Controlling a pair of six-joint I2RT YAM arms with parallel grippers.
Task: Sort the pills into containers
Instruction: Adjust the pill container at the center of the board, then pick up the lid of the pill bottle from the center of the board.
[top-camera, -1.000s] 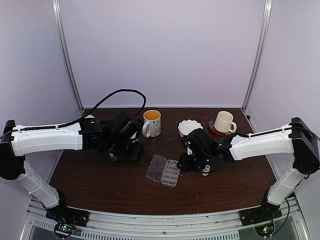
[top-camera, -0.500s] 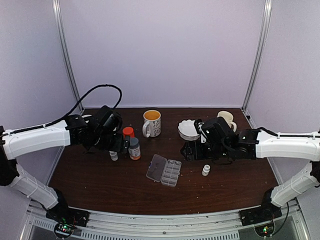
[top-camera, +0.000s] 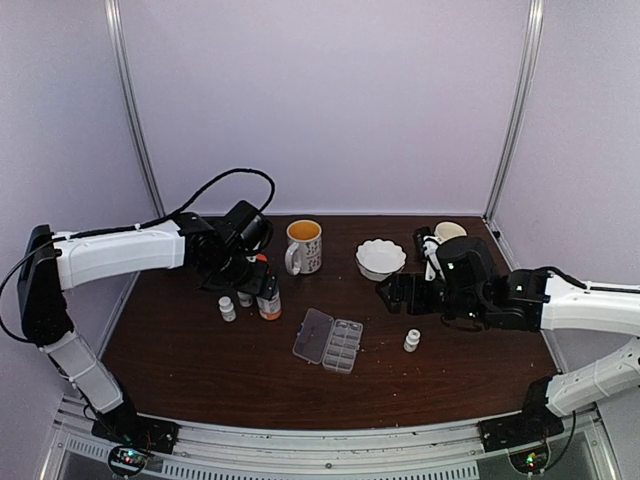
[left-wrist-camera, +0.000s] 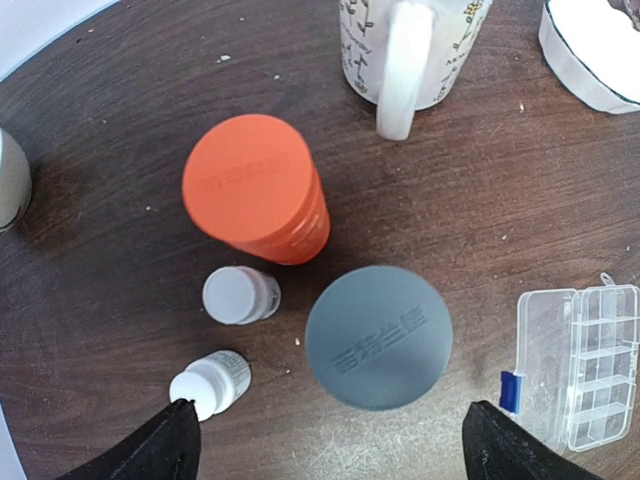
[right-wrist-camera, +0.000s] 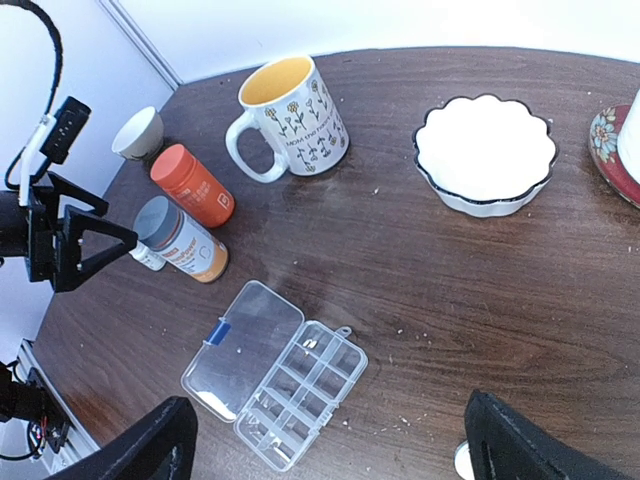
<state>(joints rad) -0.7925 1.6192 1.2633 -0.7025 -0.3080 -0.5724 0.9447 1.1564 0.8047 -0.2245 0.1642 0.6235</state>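
Open box at centre of table: light, stiff, thin plastic, likely to slide; best held by its long edges (pills too small to make out). Left gripper and right gripper both wide, empty.

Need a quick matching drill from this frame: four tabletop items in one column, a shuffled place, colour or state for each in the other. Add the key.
Things:
1. organizer box
2. mug
3. bowl
4. grey-capped bottle

Descriptions:
A. yellow inside, flowers outside
B. white, scalloped dark-edged rim
C. clear lid swung open
D. stands right beside the all-orange bottle

Pairs: 1-C, 2-A, 3-B, 4-D
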